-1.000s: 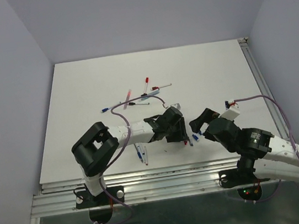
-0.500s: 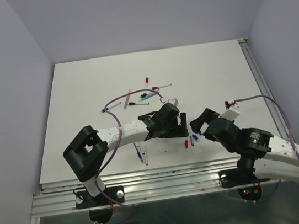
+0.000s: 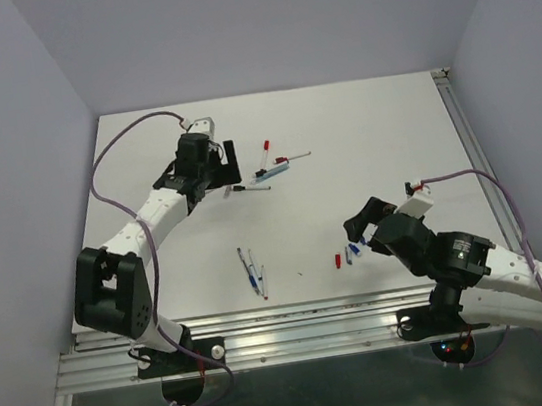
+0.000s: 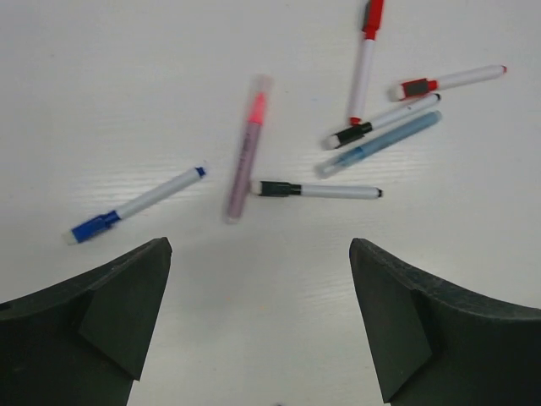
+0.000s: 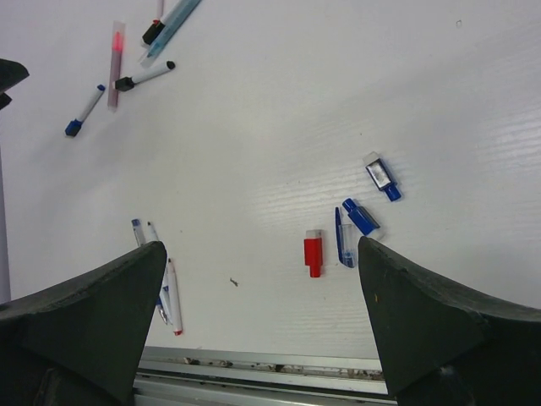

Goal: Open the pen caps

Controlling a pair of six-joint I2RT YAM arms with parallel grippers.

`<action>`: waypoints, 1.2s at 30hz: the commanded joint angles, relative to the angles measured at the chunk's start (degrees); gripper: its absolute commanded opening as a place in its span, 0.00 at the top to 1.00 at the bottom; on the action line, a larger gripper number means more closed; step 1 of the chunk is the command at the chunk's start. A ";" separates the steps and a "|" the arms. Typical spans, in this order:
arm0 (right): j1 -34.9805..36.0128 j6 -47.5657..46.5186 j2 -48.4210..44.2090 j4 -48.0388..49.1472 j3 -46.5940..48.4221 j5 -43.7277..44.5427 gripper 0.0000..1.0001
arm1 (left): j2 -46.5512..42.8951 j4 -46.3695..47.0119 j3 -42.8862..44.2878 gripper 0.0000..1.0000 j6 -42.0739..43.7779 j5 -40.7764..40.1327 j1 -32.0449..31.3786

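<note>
My left gripper (image 3: 218, 173) hangs open and empty at the back left, over a scatter of capped pens (image 3: 268, 169). Its wrist view shows a blue-capped pen (image 4: 135, 205), a pink pen (image 4: 245, 152), a black-capped pen (image 4: 317, 190), red-capped pens (image 4: 365, 59) and a light blue one (image 4: 380, 145) ahead of the open left gripper (image 4: 258, 254). Loose pen caps lie at the front right: a red cap (image 5: 313, 253) (image 3: 338, 260) and three blue caps (image 5: 362, 217). My right gripper (image 3: 363, 222) (image 5: 260, 254) hovers open just above them, holding nothing.
Three uncapped pens (image 3: 252, 271) (image 5: 165, 288) lie side by side near the front of the white table. The metal rail (image 5: 270, 365) runs along the table's front edge. Purple cables trail from both arms.
My left arm has swung from the front middle to the back left and its jaws have opened wide. The red cap now lies on the table. The right arm has stayed still.
</note>
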 commanded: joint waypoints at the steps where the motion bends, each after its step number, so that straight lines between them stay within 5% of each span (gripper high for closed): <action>1: -0.01 -3.17 0.17 2.59 -1.01 0.90 0.00 | 4.68 3.48 3.67 0.01 11.86 7.79 6.62; 3: -0.10 -4.31 0.35 2.76 -0.57 0.12 0.00 | 8.03 3.58 7.43 0.01 14.04 11.14 9.60; 8: -0.01 -6.07 0.17 2.50 -0.22 -1.73 0.00 | 17.44 -4.15 17.47 0.02 19.06 5.00 10.76; 15: -0.01 -8.89 0.88 4.25 -0.22 -1.65 0.00 | 24.31 -14.60 28.19 0.03 29.00 13.00 14.10; 36: -0.01 -14.78 -3.08 8.04 -3.21 -1.65 0.00 | 25.62 -19.00 20.46 0.07 34.45 11.77 14.98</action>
